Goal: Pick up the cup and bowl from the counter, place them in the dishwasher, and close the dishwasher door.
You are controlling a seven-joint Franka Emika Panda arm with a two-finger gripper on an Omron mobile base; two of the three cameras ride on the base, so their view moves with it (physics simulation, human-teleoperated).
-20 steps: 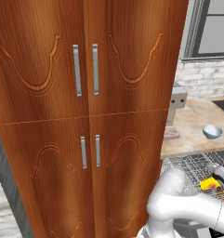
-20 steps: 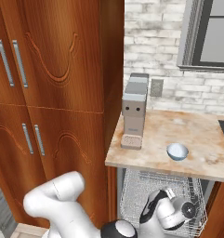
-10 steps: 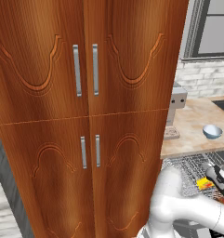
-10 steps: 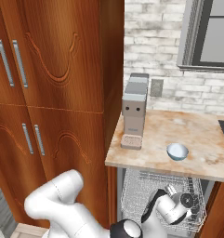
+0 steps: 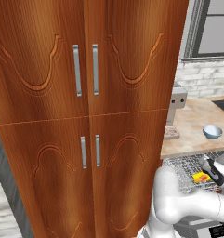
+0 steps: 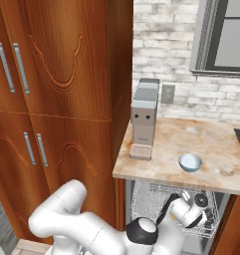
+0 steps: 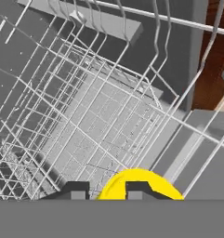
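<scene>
Gripper (image 7: 103, 189): fingers pinching the cup (image 7: 146, 183) rim
Cup: low inside the dishwasher rack (image 7: 85, 116)
Bowl (image 6: 190, 162): on the counter (image 6: 216, 149), above the rack

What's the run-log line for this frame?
phase: placing cup | gripper: shut on cup, over dishwasher rack | bowl: on counter, untouched | next: release cup
</scene>
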